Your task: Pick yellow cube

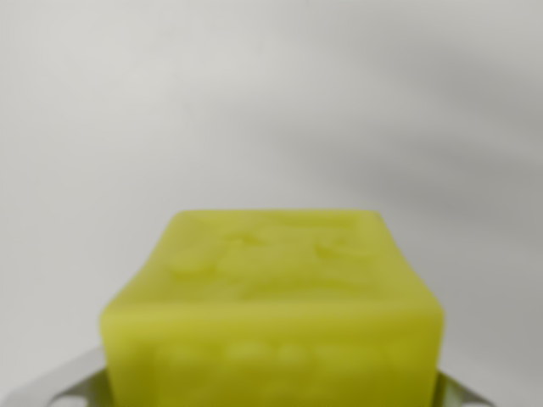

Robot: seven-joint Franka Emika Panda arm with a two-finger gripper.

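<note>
Only slivers of the gripper [271, 398] are seen: pale metallic finger parts at the bottom corners of the wrist view, one at the wrist view's left [59, 386] and one at the wrist view's right [458, 394]. Whether the jaws are spread, pressed together or pinching cannot be told, since the contact faces are hidden.

The yellow cube [271, 297] is found between those finger parts, filling the lower middle of the frame, very close to the camera and blurred. Faint raised marks are seen on its top face.

If the cube is not yet clamped, the jaws would best be closed squarely on its opposite side faces, and the grip confirmed before any lift.

Beyond the cube, only a plain pale surface [271, 102] with soft shadows is seen. No obstacle is visible.
</note>
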